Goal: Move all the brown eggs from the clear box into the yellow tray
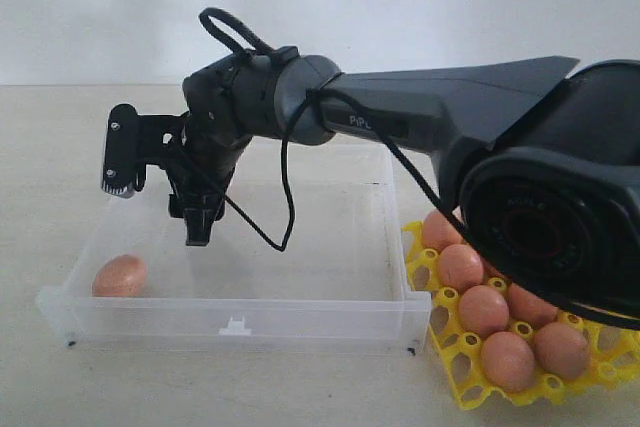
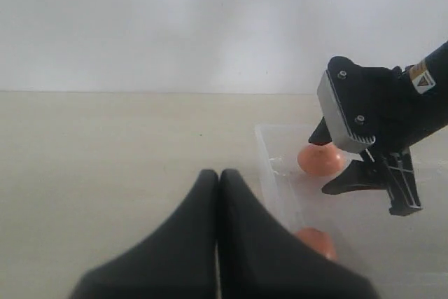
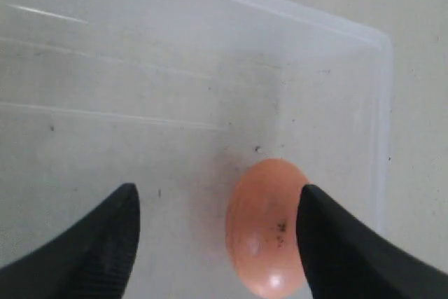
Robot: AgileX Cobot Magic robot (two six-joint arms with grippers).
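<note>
White wall behind, pale desk (image 1: 40, 147) underneath. Clear box (image 1: 330, 322) sits on the desk, with the yellow tray (image 1: 452, 372) just beside its right wall in the exterior view. Task looks nearly done: several brown eggs (image 1: 484, 309) sit in the tray, though the arm hides part of it. Two last eggs show in the box, one near the front-left corner. Right end effector (image 1: 160, 212) is partly open, hovering over the other one without touching. Left end effector (image 2: 218, 176) is pressed together and empty, outside the box.

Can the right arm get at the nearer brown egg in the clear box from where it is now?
Probably yes. The right pincer hangs open above a brown egg, which is one of two in the clear box, with nothing between them. The nearby wall might crowd one finger.
</note>
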